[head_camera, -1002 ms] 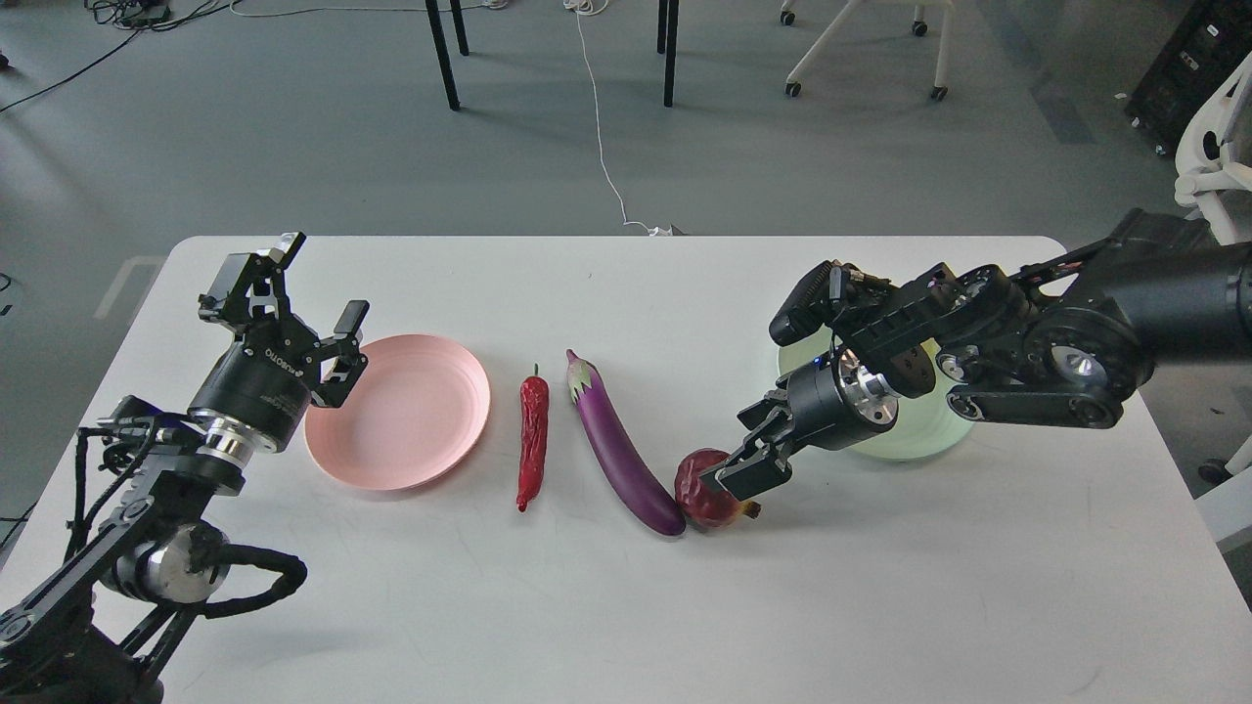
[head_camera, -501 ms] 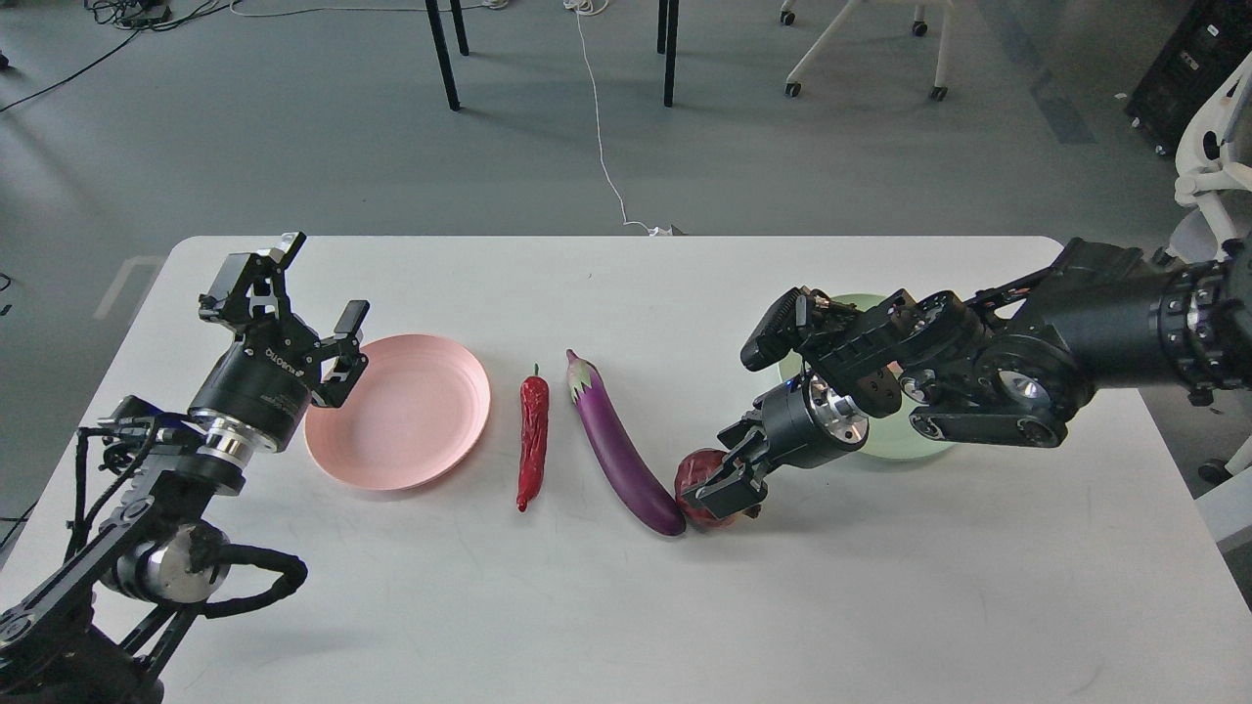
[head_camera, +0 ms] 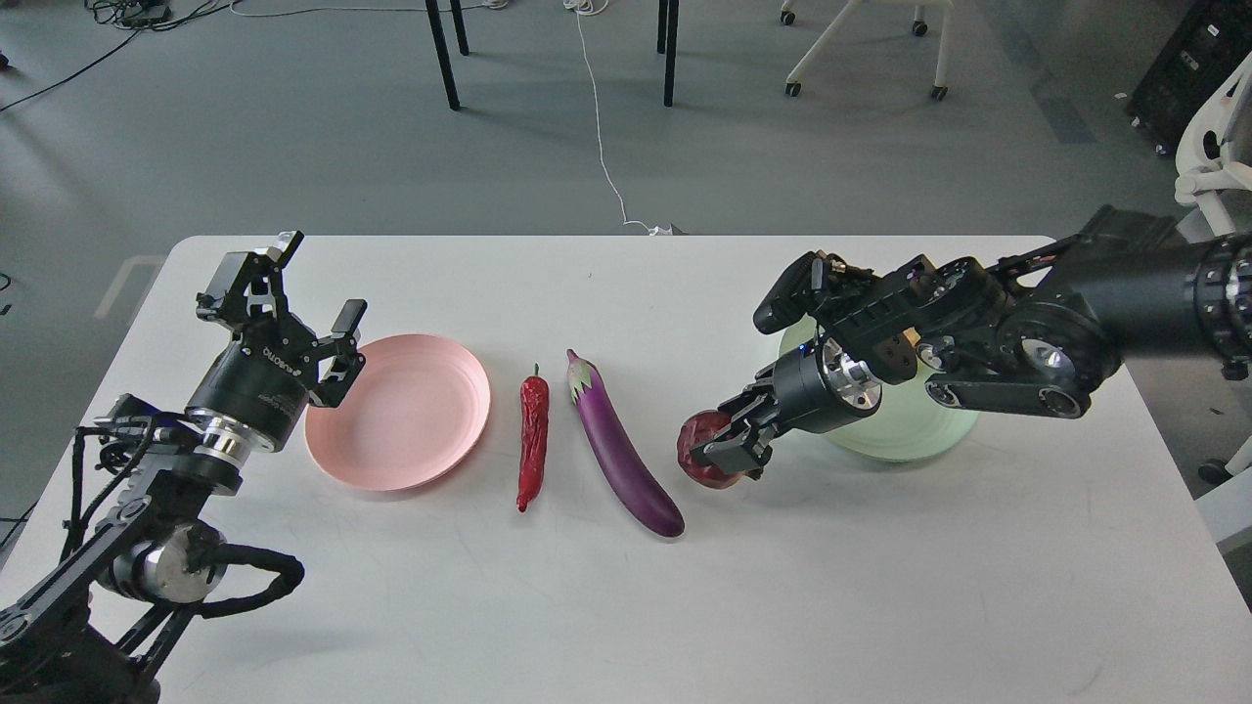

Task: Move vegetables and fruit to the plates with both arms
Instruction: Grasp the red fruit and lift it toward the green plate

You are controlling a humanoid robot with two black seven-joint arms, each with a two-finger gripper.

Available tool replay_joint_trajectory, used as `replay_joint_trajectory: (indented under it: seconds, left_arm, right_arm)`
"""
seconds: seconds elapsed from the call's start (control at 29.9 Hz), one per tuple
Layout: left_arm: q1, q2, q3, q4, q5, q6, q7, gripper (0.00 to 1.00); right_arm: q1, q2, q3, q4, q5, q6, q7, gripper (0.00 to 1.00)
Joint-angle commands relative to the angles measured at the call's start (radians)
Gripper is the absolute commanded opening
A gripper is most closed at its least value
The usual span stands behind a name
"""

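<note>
My right gripper [head_camera: 721, 445] is shut on the dark red pomegranate-like fruit [head_camera: 702, 452] and holds it just above the table, right of the purple eggplant [head_camera: 620, 454]. The red chili pepper [head_camera: 532, 437] lies left of the eggplant. The pale pink plate [head_camera: 401, 411] sits left of the chili. The mint green plate [head_camera: 905, 430] lies behind my right wrist, mostly hidden by the arm. My left gripper [head_camera: 305, 303] is open and empty at the pink plate's left rim. The yellow-green fruit on the green plate is almost hidden by the right arm.
The white table [head_camera: 626, 606] reaches to its rounded far edge. Beyond it the grey floor holds black table legs [head_camera: 442, 54], a white cable [head_camera: 602, 147] and chair bases [head_camera: 861, 49].
My right gripper closed on the dark red fruit and lifted it up, away from the eggplant's tip. The left arm has barely moved.
</note>
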State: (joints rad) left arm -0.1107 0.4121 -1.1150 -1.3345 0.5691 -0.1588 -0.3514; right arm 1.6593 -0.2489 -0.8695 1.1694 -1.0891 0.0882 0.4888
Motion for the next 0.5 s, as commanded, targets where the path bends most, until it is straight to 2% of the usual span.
replay_joint_trajectory:
  seconds: [0.0,0.27,0.47]
  left_arm:
    - [0.0,-0.003,0.003,0.0,0.0,-0.001,0.0,0.98]
    - [0.0,0.001,0.008,0.0,0.0,-0.001,0.002,0.98]
    - [0.0,0.002,0.008,0.0,0.002,-0.001,0.003,0.98]
  right_arm:
    - [0.074,-0.088,0.017,0.038,-0.017,0.004,0.0,0.46]
    - [0.054,-0.222,0.003,-0.054,-0.185,0.004,0.0,0.46]
    - [-0.013,-0.262,-0.029,-0.097,-0.207,0.005,0.0,0.48]
